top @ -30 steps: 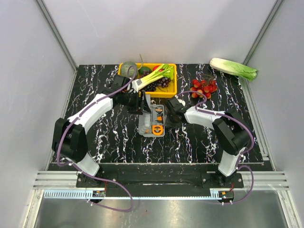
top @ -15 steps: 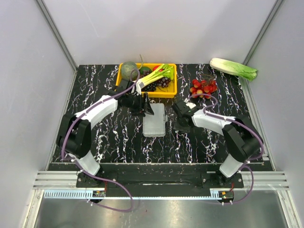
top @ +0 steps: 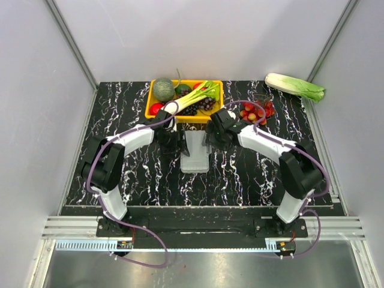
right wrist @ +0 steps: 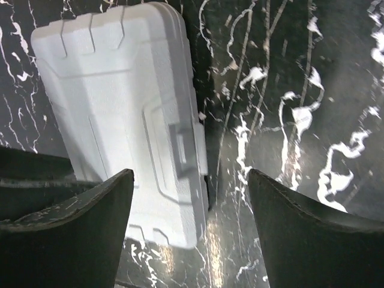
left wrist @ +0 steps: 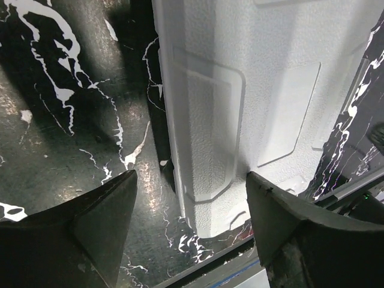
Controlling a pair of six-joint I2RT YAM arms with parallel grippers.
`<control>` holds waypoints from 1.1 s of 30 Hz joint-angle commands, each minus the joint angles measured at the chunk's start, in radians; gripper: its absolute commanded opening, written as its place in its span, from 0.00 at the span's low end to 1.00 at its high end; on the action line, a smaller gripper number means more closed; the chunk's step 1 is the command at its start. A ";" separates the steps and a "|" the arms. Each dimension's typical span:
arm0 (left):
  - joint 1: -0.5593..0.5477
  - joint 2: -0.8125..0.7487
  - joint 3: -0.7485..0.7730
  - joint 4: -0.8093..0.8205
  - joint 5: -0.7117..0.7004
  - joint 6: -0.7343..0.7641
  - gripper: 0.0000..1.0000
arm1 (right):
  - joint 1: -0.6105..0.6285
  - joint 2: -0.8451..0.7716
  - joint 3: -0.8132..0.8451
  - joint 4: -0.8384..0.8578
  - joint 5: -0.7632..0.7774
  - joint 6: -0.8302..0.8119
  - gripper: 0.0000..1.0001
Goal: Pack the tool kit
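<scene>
**Left gripper** [left wrist: 191,180]: jaws spread wide and clamped on nothing. They straddle one long edge of the tool kit [top: 196,153], with one finger [left wrist: 90,228] over bare table and the other over the lid. Only the dark fingertips show in the wrist view, cut off by the bottom of the frame. Whether either one touches the case cannot be told.

**Right gripper** [right wrist: 191,174]: jaws likewise wide apart, holding nothing. They are set over the opposite long edge, where a small grey latch [right wrist: 183,150] sits. The fingers are cut off at the lower frame edge.

**Tool kit**: a flat, pale grey case, lid shut, lying flat on the table [top: 120,120] at centre between the two grippers. Its contents are hidden by the lid. The raised panels moulded into the lid are plain and carry no lettering. From above, both wrists overlap the far corners of the case.

**Table**: black with white marble veining. Glare washes out patches in the wrist views.

**Yellow tray** [top: 221,96]: just beyond the case, holding a round green vegetable [top: 162,89], a leek [top: 193,96], dark grapes [top: 199,106] and a red item partly hidden behind the left arm.

**Red fruit cluster** [top: 259,111]: right of the tray, partly covered by the right arm and its purple cable [top: 240,104].

**Pale green cabbage** [top: 295,86]: at the far right corner, well apart from the case.
</scene>
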 commanded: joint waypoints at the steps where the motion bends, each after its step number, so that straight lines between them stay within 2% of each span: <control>1: -0.012 0.030 -0.041 -0.017 -0.096 -0.003 0.74 | 0.002 0.117 0.087 -0.005 -0.064 -0.037 0.82; 3: -0.017 0.046 -0.039 -0.030 -0.106 -0.006 0.66 | 0.001 0.154 0.108 -0.017 -0.071 -0.035 0.78; 5: -0.022 0.063 -0.033 -0.049 -0.128 -0.004 0.63 | 0.001 0.180 0.125 -0.029 -0.075 -0.035 0.71; 9: -0.032 0.082 -0.031 -0.047 -0.126 -0.003 0.59 | 0.001 0.214 0.129 -0.043 -0.065 -0.021 0.48; 12: -0.039 0.086 -0.024 -0.043 -0.119 -0.001 0.58 | 0.004 0.240 0.132 -0.074 -0.064 -0.020 0.44; 19: -0.048 0.083 -0.027 -0.008 -0.057 -0.004 0.57 | 0.018 0.244 0.112 -0.078 -0.074 -0.014 0.41; 21: -0.051 0.086 -0.028 0.008 -0.030 -0.004 0.49 | 0.031 0.260 0.125 -0.090 -0.046 -0.021 0.34; 24: -0.060 0.092 -0.022 0.023 0.001 -0.006 0.39 | 0.042 0.292 0.142 -0.107 -0.054 -0.027 0.16; 26: -0.063 0.097 -0.021 0.031 0.018 -0.006 0.34 | 0.050 0.306 0.145 -0.109 -0.052 -0.024 0.08; 29: -0.063 0.096 -0.024 0.043 0.032 -0.007 0.32 | 0.061 0.323 0.144 -0.109 -0.061 -0.018 0.02; 33: -0.066 0.096 -0.021 0.045 0.036 -0.012 0.32 | 0.062 0.318 0.142 -0.114 -0.042 -0.012 0.02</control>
